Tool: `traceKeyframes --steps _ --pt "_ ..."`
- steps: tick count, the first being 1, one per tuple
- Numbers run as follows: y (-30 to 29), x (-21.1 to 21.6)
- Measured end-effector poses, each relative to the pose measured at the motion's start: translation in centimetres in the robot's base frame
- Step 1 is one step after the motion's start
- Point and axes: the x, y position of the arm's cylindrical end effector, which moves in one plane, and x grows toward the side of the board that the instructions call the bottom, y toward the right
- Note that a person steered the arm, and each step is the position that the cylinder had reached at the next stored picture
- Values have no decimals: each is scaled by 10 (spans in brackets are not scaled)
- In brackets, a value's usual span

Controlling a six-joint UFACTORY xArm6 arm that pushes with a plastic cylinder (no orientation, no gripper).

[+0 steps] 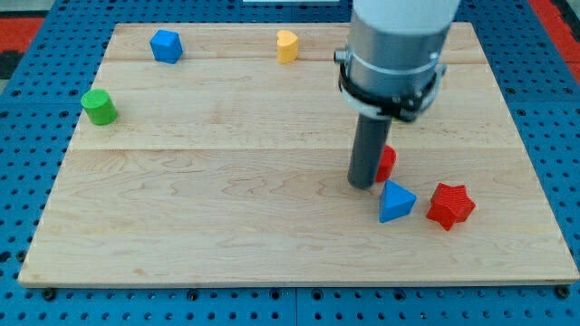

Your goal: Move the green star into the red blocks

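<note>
A pale grey cylindrical arm housing (399,32) is showing, ringed by a black collar (391,91) with thin black cables, narrowing into a dark grey rod, my tip (362,186).

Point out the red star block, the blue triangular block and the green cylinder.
red star block (450,205), camera view, its top face
blue triangular block (396,201), camera view, its front face
green cylinder block (99,107), camera view, its side
</note>
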Motion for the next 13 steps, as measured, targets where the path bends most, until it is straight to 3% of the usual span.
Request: traceKeyframes --steps 4,6,7,9,10,12,13 --pt "30 -73" --pt "103 -19" --pt "101 -28" --pt "129 -160" --pt "50 -172" --pt "63 -84" --pt "58 -121"
